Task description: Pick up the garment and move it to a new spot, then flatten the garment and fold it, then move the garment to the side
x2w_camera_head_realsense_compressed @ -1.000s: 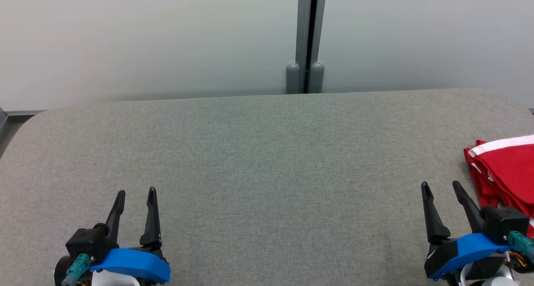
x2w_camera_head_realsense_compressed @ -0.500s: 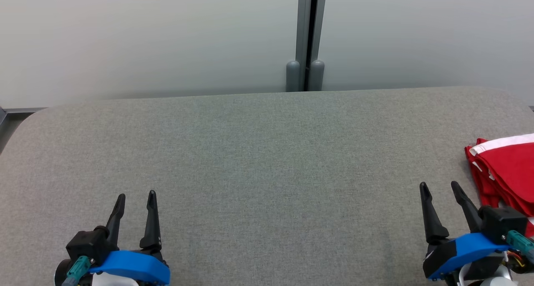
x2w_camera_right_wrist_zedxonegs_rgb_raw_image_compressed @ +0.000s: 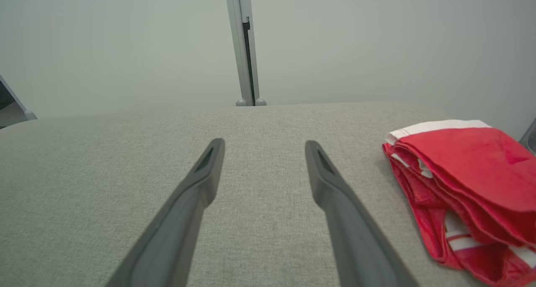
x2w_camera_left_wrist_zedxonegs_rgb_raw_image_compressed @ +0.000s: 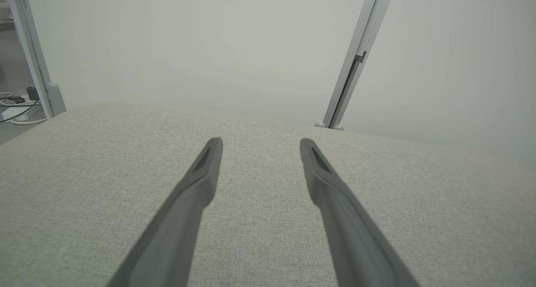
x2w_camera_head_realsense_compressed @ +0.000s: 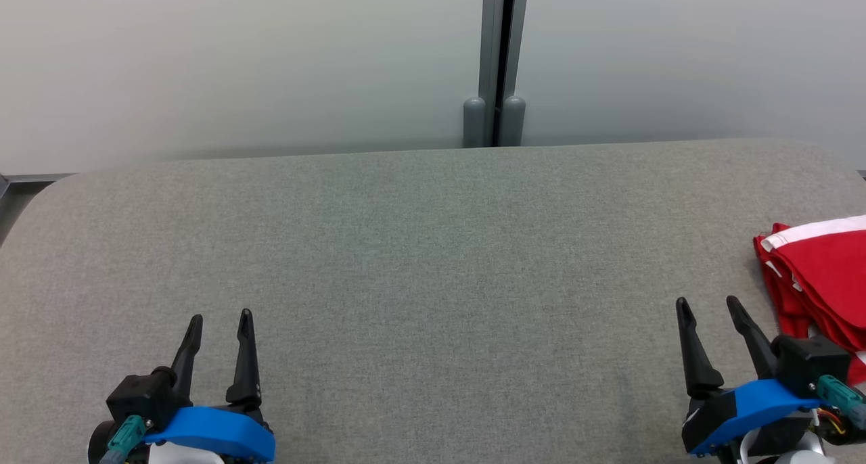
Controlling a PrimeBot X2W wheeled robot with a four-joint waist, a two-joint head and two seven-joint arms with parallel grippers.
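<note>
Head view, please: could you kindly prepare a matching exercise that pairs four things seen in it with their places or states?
Column one:
1. garment
2. left hand
3. right hand
4. grey post

Column two:
A. open, at the lower right, close beside the garment
B. red with white bands, lying at the right edge of the grey surface
C. upright, behind the far edge of the grey surface
D. open, at the lower left, over bare grey fabric

Pairs: 1-B, 2-D, 3-A, 4-C
</note>
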